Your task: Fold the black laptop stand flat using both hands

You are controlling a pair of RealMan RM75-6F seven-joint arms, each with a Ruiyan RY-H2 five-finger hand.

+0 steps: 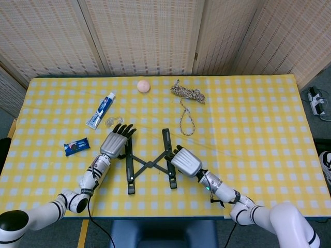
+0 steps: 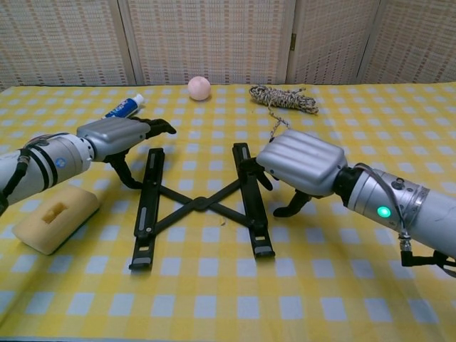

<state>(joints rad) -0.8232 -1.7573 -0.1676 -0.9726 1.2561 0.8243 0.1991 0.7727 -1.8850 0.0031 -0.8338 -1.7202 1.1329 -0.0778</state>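
The black laptop stand (image 1: 149, 164) (image 2: 199, 203) lies on the yellow checked table, two rails joined by crossed struts. My left hand (image 1: 115, 142) (image 2: 117, 135) hovers with fingers spread over the far end of the left rail, its thumb down on the rail's outer side. It holds nothing. My right hand (image 1: 185, 161) (image 2: 299, 162) leans against the right rail from its outer side. Its curved fingertips touch the rail and its thumb points down at the table behind. The right rail sits slightly skewed.
A toothpaste tube (image 1: 101, 110) (image 2: 122, 106), a pink ball (image 1: 144, 86) (image 2: 199, 87) and a coiled rope (image 1: 187, 95) (image 2: 285, 98) lie beyond the stand. A blue snack pack (image 1: 76, 147) and a yellow sponge (image 2: 55, 217) sit to the left.
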